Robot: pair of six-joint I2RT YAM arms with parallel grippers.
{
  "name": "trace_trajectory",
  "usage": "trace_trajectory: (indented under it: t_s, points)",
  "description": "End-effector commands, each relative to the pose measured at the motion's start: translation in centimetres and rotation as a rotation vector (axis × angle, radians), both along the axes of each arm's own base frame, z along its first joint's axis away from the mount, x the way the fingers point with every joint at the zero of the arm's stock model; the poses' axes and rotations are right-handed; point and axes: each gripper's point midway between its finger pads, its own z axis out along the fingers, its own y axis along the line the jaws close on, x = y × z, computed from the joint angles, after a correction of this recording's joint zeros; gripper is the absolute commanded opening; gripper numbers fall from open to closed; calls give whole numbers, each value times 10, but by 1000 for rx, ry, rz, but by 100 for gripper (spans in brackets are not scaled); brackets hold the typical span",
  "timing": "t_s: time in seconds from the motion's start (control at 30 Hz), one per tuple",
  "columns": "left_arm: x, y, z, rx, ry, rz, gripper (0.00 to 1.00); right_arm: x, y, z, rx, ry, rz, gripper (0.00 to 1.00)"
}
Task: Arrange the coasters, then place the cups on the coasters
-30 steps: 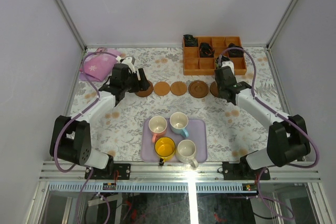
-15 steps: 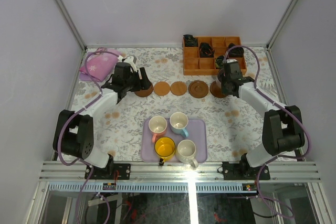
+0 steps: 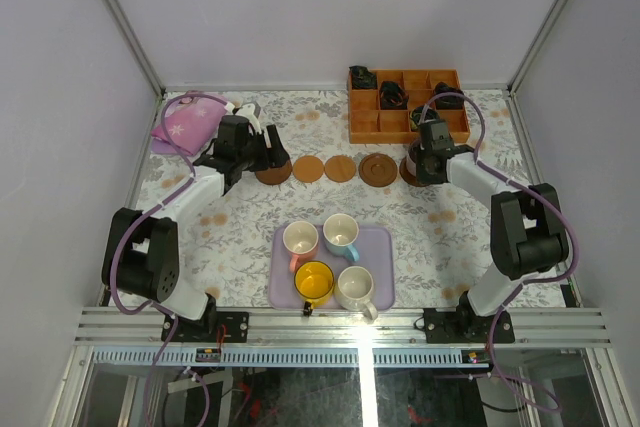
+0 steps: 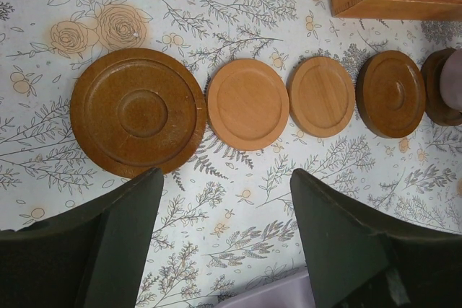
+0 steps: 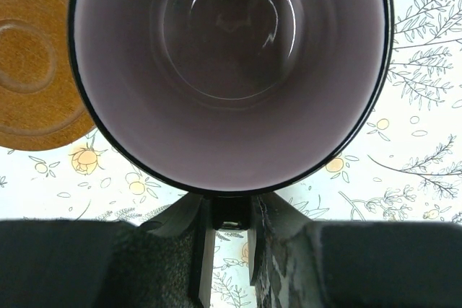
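I log, from the tray: four cups on it; coasters rowed behind it; fifth cup at row's right end; box behind-right; cloth behind-left.

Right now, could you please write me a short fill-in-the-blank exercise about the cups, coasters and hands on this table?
The lavender tray holds ____ cups. The right hand grips one cup, coloured pale ____. The left hand hovers with its jaws ____. The coasters form one row of ____ discs.
Missing words: four, purple, open, five.
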Motion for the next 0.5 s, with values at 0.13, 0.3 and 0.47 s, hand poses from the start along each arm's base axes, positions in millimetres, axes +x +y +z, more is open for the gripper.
trace_trajectory:
  t_s: [0.13, 0.3, 0.47]
  points:
    - [11, -1, 9, -2, -35, 1, 72, 29, 9, 36, 49, -117, -27, 0]
    - [14, -2, 10, -8, -32, 1, 72, 24, 9, 39, 57, -105, -38, 0]
    - [15, -3, 7, -13, -25, -3, 72, 20, 8, 43, 55, -95, -40, 0]
